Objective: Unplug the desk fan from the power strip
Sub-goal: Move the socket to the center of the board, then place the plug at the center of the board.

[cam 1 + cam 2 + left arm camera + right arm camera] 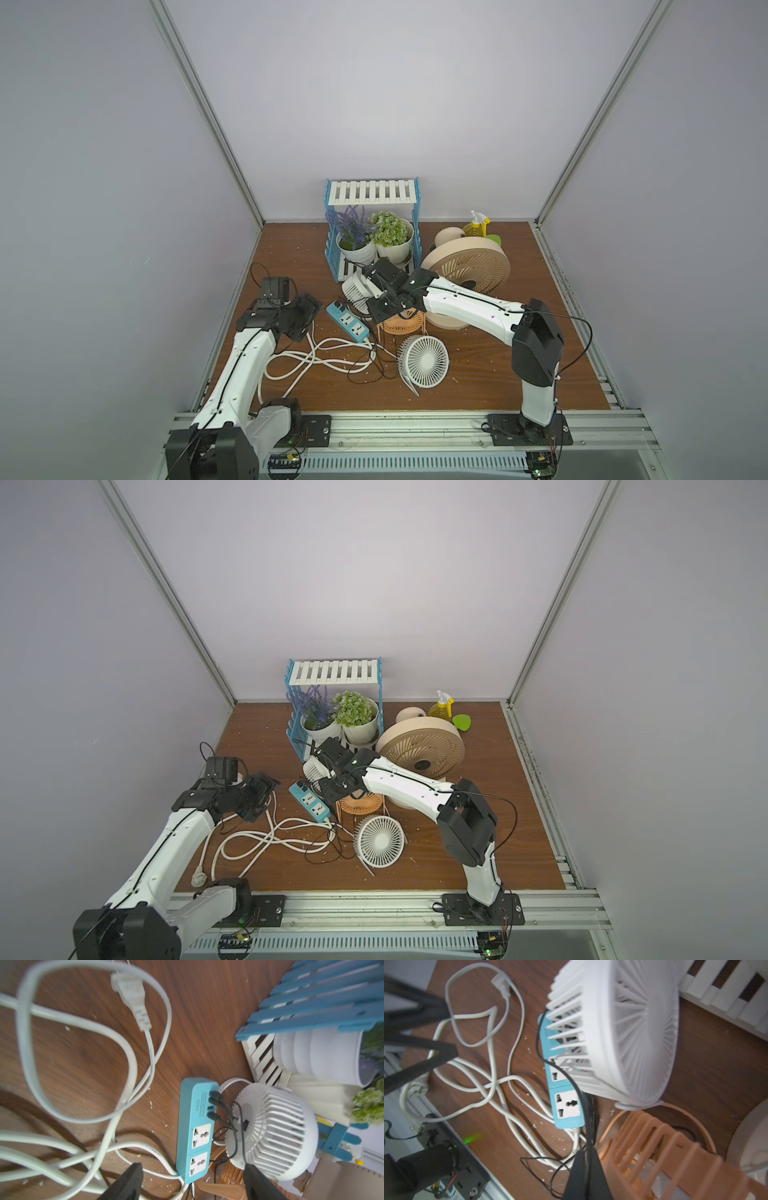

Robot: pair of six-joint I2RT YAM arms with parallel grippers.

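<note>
The teal power strip (348,322) (309,800) lies on the wooden table with three black USB plugs (215,1097) in its far end. A small white desk fan (355,289) (274,1130) (623,1032) stands right beside that end. My right gripper (377,318) (586,1154) hangs over the strip's cord end, shut on a thin black cable (537,1043) that runs along the strip (566,1105). Which fan that cable feeds I cannot tell. My left gripper (303,318) (193,1180) is open, left of the strip (195,1126), with nothing between its fingers.
An orange fan (403,322), a white fan (424,360) and a big beige fan (467,268) crowd the strip's right side. A blue-and-white rack (372,193) with two plant pots stands behind. Thick white cord (316,357) loops in front, and a loose white plug (131,993) lies nearby.
</note>
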